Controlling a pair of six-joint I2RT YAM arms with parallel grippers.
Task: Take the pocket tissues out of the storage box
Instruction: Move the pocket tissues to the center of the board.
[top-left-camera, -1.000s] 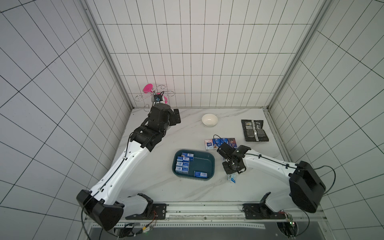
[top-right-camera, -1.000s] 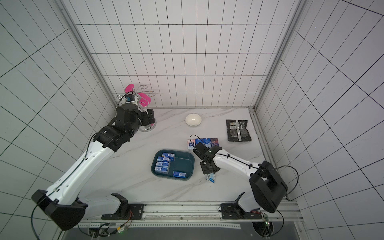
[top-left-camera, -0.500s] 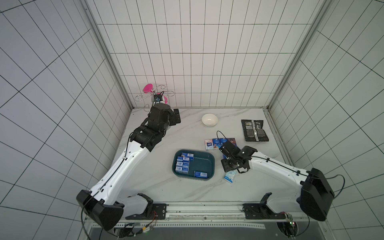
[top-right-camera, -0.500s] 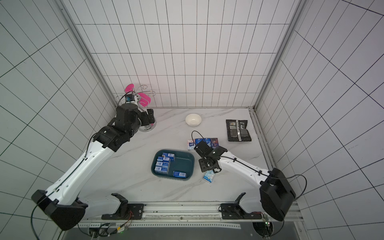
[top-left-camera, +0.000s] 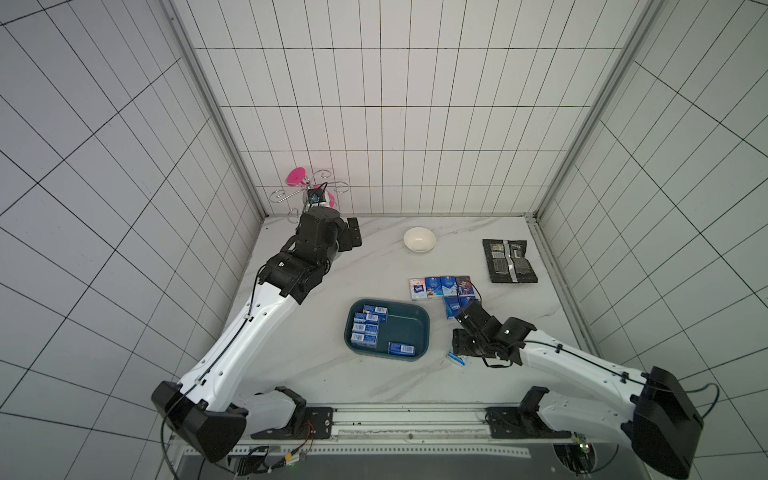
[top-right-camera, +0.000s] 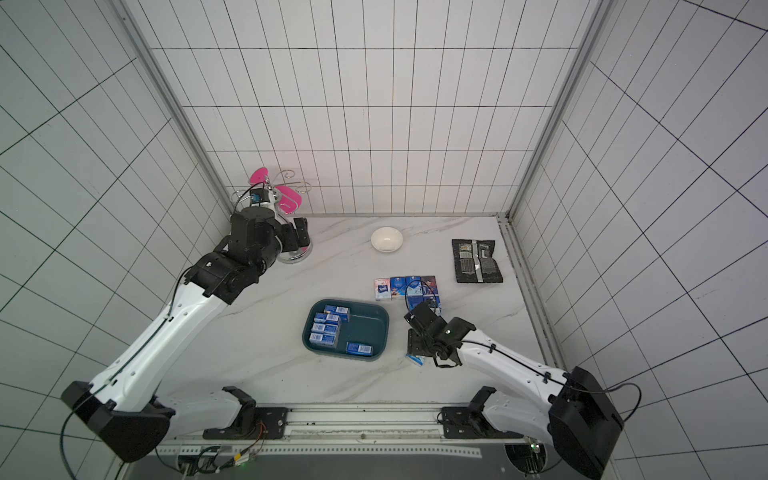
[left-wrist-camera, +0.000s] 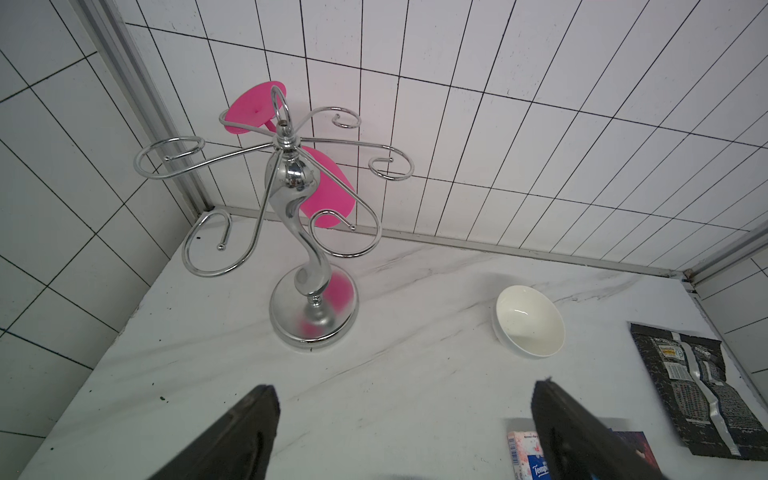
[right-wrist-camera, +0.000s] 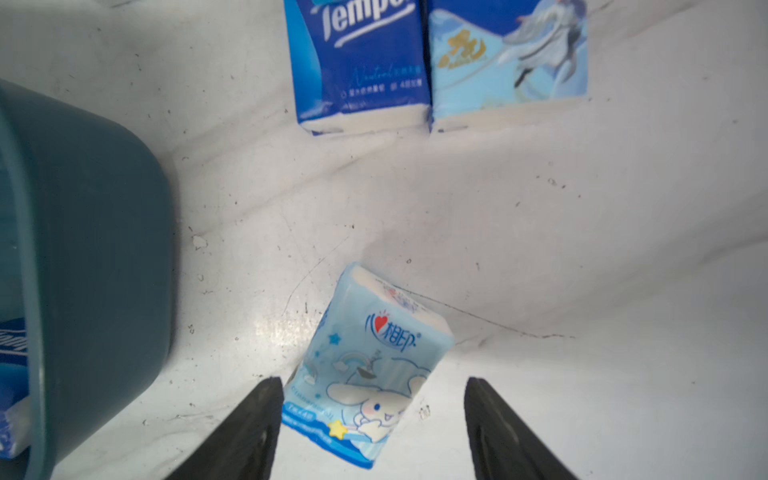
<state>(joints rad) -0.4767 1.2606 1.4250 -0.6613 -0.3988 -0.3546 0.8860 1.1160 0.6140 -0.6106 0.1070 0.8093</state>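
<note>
The dark teal storage box (top-left-camera: 409, 332) sits mid-table and holds several blue pocket tissues (top-left-camera: 365, 328) along its left side and front. More packs lie in a row (top-left-camera: 440, 286) on the marble behind and to the right of it. My right gripper (right-wrist-camera: 370, 380) stands open just right of the box (right-wrist-camera: 104, 249), low over the table. A light blue cartoon-printed pack (right-wrist-camera: 365, 365) lies loose on the marble between its fingers, close to one of them. In a top view this pack (top-left-camera: 456, 359) peeks out under the gripper (top-left-camera: 459, 330). My left gripper (left-wrist-camera: 402, 386) hangs open and empty at the back left.
A white bowl (top-left-camera: 419, 240) and a flat black foil packet (top-left-camera: 509, 262) lie near the back wall. A chrome wire stand (left-wrist-camera: 291, 187) with two pink glasses (left-wrist-camera: 328, 195) occupies the back left corner, close to my left gripper (top-left-camera: 353, 235).
My right gripper's jaws have spread apart, and the light blue pack now rests free on the table beside the box. The left arm has stayed still.
</note>
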